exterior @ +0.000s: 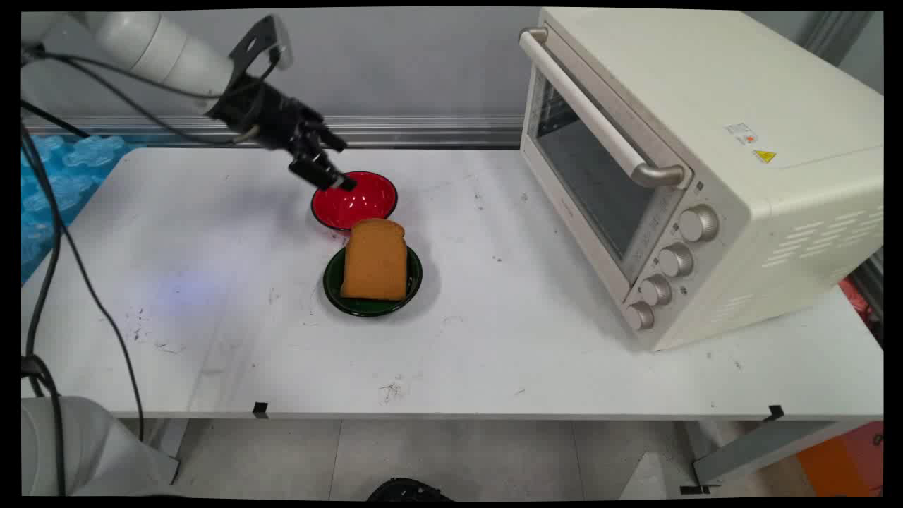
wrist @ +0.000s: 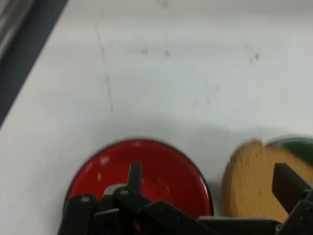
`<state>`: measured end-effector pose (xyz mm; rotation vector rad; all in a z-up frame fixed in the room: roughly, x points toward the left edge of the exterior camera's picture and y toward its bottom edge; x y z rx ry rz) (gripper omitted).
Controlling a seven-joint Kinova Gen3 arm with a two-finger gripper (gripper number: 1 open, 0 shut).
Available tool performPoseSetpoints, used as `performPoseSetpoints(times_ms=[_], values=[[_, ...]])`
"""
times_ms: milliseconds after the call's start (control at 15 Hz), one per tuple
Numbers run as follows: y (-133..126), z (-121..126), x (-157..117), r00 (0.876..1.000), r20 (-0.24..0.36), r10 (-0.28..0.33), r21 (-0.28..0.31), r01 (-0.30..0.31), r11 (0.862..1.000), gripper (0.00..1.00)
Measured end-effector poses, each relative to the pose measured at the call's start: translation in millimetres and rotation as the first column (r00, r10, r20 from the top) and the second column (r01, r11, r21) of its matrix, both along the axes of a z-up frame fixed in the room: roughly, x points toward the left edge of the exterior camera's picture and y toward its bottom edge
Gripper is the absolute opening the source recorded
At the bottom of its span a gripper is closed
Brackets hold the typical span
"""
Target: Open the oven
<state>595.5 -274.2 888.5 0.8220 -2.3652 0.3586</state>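
Note:
My black gripper (exterior: 330,168) hangs open well above an empty red bowl (exterior: 358,201). In the hand view the gripper (wrist: 210,182) straddles that red bowl (wrist: 166,169): one finger is over its inside, the other over the bread. A slice of brown bread (exterior: 374,261) lies on a dark green plate (exterior: 368,307) right in front of the bowl, touching or nearly touching it. The bread (wrist: 247,183) and an edge of the green plate (wrist: 299,147) show at the hand view's right. Nothing is between the fingers.
A cream toaster oven (exterior: 677,162) with its glass door closed stands on the right of the white table (exterior: 211,339), with several knobs facing front. Blue bubble wrap (exterior: 60,176) lies off the table's left edge. Black cables hang at the left.

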Motion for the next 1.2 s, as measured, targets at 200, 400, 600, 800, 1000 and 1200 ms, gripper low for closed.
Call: performPoseSetpoints(times_ms=[200, 400, 600, 800, 1000, 1200], values=[[-10, 11, -9, 1.0, -0.02, 0.018, -0.008, -0.018, 1.0, 1.0], [-23, 23, -23, 0.999, -0.043, 0.026, -0.004, -0.026, 1.0, 1.0], [-33, 33, -33, 0.999, -0.034, 0.029, -0.001, -0.029, 1.0, 1.0], [-45, 46, -45, 0.999, -0.026, 0.034, -0.014, -0.035, 0.999, 1.0], [-53, 57, -54, 0.999, -0.025, 0.039, -0.036, -0.04, 0.999, 1.0], [-64, 73, -67, 0.998, -0.036, 0.046, -0.061, -0.048, 0.997, 1.0]])
